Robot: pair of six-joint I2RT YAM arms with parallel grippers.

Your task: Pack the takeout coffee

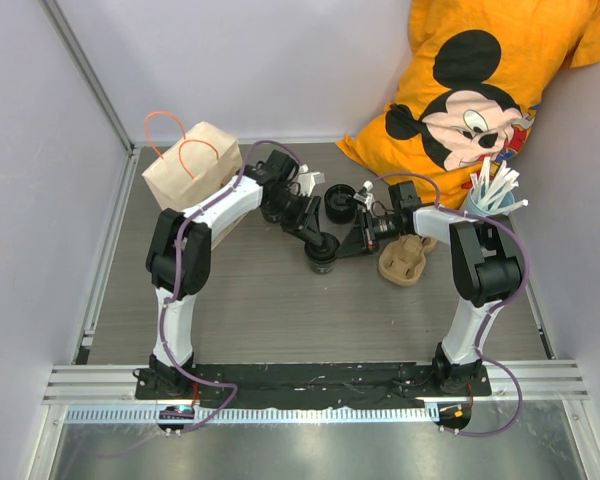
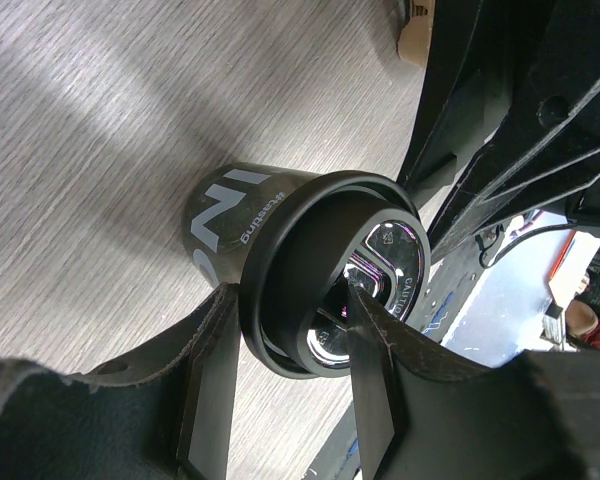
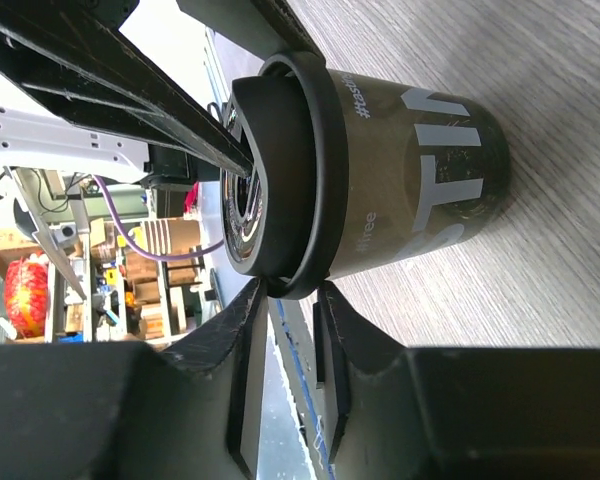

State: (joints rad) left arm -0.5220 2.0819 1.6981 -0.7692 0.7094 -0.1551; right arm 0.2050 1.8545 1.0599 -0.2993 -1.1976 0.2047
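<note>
Near the middle of the counter [image 1: 250, 310], the takeout coffee [image 1: 322, 262] stood upright. It was a small black cup with gray letters on its side and its black lid [image 2: 290, 250] on top. My two arms met over it. My left fingers [image 2: 205, 400] pinched the edge of the lid, one finger on the outside of the rim and the other on the shiny top. My right fingers [image 3: 245, 370] were at the other side with only a thin gap between them, and the rim of the lid sat in that gap. I could not tell if they were pressing it. Just to the right of the cup lay the beige cup carrier [image 1: 405, 260]. Farther right stood a light blue cup [image 1: 477, 207] full of white straws [image 1: 495, 185]. The brown paper bag [image 1: 192, 165] sat well apart at the back left. An orange mouse pillow [image 1: 480, 90] leaned in the back right corner.
</note>
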